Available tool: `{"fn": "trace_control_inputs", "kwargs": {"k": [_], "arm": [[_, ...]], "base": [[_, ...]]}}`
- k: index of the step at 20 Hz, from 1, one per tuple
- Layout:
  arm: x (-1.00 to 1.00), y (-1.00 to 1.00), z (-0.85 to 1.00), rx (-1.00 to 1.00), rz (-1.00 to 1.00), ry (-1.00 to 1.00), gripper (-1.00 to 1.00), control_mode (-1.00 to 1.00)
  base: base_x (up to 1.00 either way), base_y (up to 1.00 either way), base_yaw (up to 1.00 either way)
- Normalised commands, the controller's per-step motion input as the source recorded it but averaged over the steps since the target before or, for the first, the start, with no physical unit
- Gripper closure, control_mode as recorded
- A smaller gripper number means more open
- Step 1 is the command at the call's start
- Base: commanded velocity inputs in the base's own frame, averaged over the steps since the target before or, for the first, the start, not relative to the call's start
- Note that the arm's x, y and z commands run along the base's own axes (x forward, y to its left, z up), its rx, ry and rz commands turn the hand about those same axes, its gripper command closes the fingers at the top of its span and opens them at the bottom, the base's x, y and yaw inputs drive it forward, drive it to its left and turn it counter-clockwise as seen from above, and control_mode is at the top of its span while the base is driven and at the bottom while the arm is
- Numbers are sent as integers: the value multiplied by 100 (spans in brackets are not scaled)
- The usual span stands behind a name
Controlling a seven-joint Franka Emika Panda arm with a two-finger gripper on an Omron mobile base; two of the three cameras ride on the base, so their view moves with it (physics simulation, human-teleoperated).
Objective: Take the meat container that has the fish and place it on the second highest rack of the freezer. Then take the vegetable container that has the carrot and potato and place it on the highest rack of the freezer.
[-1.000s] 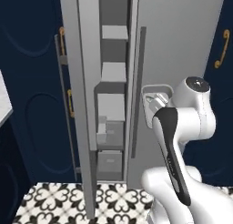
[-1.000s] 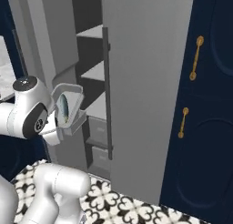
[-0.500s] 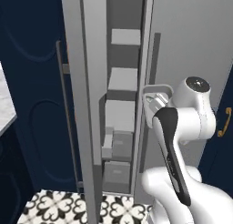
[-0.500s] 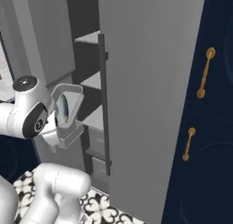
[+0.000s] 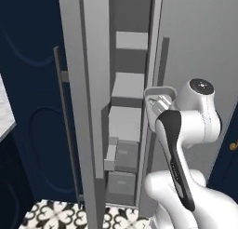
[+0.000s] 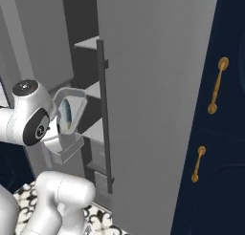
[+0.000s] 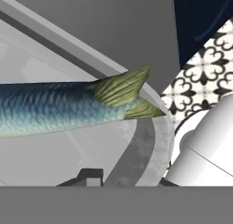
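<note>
1. The fingers are closed nearly all the way on the rim of the fish tray, which they hold roughly level, up off any surface.
2. The fish lies against the tray floor in the hand view.
3. The tray hangs just outside the open freezer, about level with its middle shelves.
4. The second shelf from the top carries nothing yet, so the first placement is not done.
5. The carrot-and-potato tray has yet to go on the top shelf.
</note>
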Motion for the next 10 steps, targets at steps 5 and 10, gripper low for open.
{"fn": "trace_control_inputs", "kwargs": {"k": [5,10], "arm": [[0,0,0,0,0,0,100,100],[0,0,0,0,0,0,100,100]], "base": [[51,13,1],[61,11,0]]}}
